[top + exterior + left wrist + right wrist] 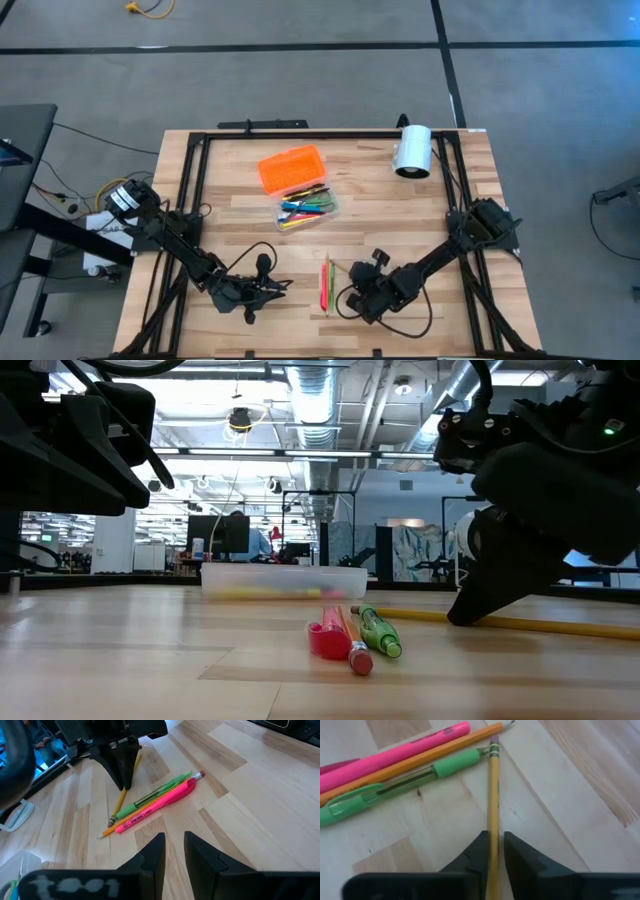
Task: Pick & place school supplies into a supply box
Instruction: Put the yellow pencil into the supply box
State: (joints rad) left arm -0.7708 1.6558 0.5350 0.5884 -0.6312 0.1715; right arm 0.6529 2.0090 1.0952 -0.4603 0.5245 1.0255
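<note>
Right wrist view: right tool pinching yellow pencil.

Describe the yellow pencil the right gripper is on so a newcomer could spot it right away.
Start at the clear supply box mid-table and come toward the front edge to the pink, orange and green cluster. Just right, the right gripper straddles the yellow pencil, the only one lying apart, eraser touching the green pen.

A clear box sits just below the middle of the high view, open and filled with coloured pens. Its ribbed orange lid lies flat, touching its upper-left side. Lower centre, a pink pen, an orange pencil and a green pen lie side by side. A yellow pencil lies just right of them.
</note>
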